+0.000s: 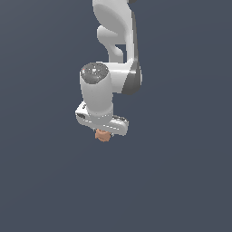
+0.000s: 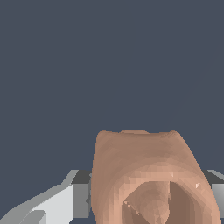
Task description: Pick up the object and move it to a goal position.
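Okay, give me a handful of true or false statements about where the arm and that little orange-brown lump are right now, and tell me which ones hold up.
1. The orange-brown object sits directly under the gripper. True.
2. The object is blue. False: it is orange-brown.
3. In the wrist view the object shows a hollow opening. True.
4. The object lies far off at the exterior view's right. False: it is at the gripper.
5. The object is bigger than the arm. False: it is much smaller.

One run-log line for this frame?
arm: over plain surface | gripper: shut on object | object: orange-brown lump between fingers | goal: none visible
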You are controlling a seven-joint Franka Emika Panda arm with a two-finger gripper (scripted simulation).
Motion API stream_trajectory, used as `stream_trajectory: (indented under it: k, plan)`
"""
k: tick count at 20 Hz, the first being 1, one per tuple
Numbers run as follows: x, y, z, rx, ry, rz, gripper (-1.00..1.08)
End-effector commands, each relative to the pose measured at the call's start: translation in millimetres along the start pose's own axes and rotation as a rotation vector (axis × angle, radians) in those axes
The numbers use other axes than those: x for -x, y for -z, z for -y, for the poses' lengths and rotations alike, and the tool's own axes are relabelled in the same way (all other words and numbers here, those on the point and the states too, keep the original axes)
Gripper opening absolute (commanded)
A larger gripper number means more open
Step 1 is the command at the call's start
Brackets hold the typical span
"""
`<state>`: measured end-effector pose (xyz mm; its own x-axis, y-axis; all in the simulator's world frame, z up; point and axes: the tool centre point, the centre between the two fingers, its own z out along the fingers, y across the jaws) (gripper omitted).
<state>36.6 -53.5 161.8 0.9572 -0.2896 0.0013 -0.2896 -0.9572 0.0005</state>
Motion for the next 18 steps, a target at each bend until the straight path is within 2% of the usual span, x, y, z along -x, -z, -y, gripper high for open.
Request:
stream_trajectory:
  k: [1,9,18]
  plan:
    - [-12.5,14.9,2.5,0.0,0.0,0.001,-1.0]
    - [-39.8,45.0,8.2,0.0,0.0,0.001,-1.0]
    - [-51.7,57.1,10.7,0.0,0.0,0.001,-1.0]
